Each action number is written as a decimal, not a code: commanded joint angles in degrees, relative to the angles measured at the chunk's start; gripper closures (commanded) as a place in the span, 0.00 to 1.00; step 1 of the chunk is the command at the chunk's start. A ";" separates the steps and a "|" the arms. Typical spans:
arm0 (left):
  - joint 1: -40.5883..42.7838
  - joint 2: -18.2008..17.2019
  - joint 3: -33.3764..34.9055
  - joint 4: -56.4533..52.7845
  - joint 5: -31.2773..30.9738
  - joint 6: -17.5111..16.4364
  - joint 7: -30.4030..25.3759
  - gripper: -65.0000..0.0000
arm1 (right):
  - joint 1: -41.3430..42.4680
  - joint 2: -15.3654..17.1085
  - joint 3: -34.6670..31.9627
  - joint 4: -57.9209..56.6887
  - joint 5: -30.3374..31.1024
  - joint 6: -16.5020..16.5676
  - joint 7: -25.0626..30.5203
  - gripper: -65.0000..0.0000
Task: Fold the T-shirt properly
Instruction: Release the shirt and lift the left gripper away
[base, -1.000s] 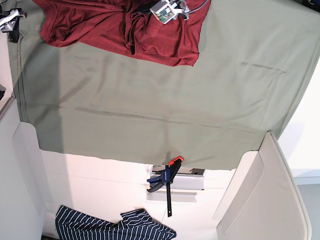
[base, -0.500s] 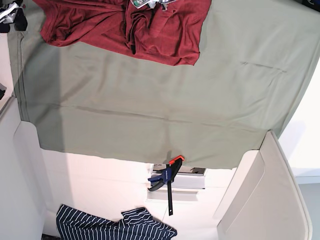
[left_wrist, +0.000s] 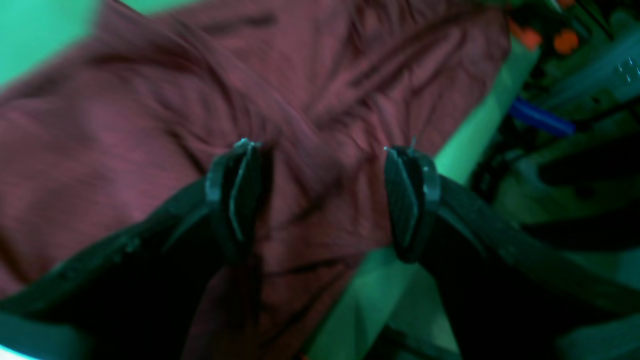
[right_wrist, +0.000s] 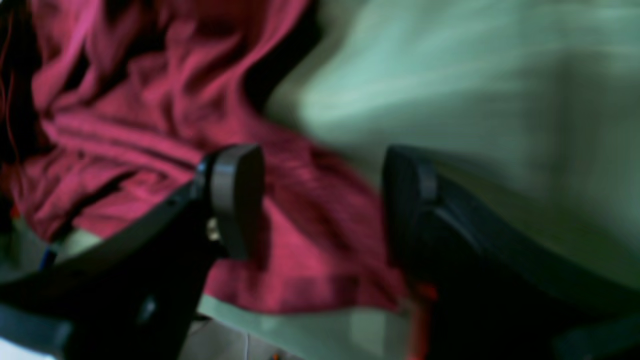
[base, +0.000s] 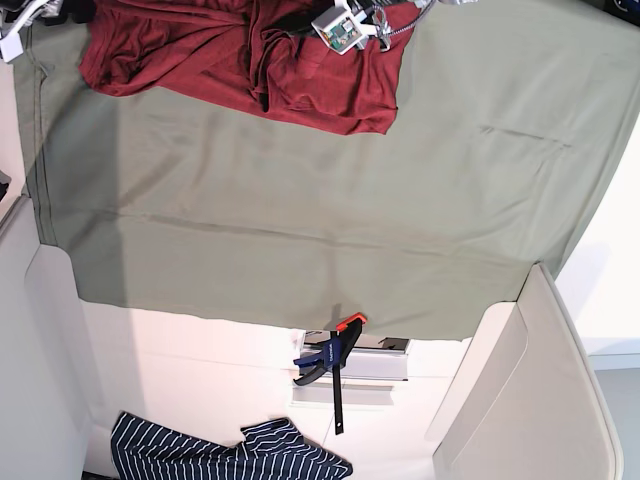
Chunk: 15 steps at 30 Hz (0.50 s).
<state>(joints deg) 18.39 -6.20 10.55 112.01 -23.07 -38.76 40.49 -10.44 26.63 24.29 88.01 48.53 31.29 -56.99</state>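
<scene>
The T-shirt (base: 230, 60) is a dark red, crumpled heap at the far edge of the table, bunched into folds near its middle. My left gripper (left_wrist: 322, 197) hangs open just above the wrinkled T-shirt (left_wrist: 150, 150), with nothing pinched between its black fingers (left_wrist: 235, 195). In the base view the left arm's wrist (base: 342, 27) sits over the shirt's right part. My right gripper (right_wrist: 322, 200) is open too, hovering over the T-shirt (right_wrist: 150, 125) where its hem meets the green sheet (right_wrist: 475, 90). The right arm (base: 25, 15) shows only at the top left corner.
A sage-green cloth sheet (base: 330, 220) covers the table and hangs over its near edge. A blue and orange clamp (base: 335, 365) grips that edge. A navy-and-white striped garment (base: 225, 450) lies below on the floor. White panels (base: 520, 400) flank both sides.
The left arm rose almost out of the base view, then came back down over the shirt's right part. The right arm shifted slightly at the top left corner. Both grippers stayed open.
</scene>
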 joint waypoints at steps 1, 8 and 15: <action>-0.31 0.13 -0.61 1.97 -1.73 -1.16 -1.22 0.43 | 1.29 0.92 -0.79 0.72 -0.33 0.22 1.49 0.42; -0.26 -1.51 -2.80 3.76 -2.27 -1.20 -0.68 0.43 | 6.34 -2.19 -4.35 0.63 -2.05 -0.68 1.40 0.42; -0.28 -3.37 -2.82 3.76 -2.21 -1.16 -0.37 0.43 | 7.06 -5.86 -7.54 0.63 -2.05 -0.66 0.26 0.42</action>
<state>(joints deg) 18.41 -9.41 7.81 114.65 -24.21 -39.09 41.15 -4.10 20.14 16.62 87.94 45.69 30.44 -57.06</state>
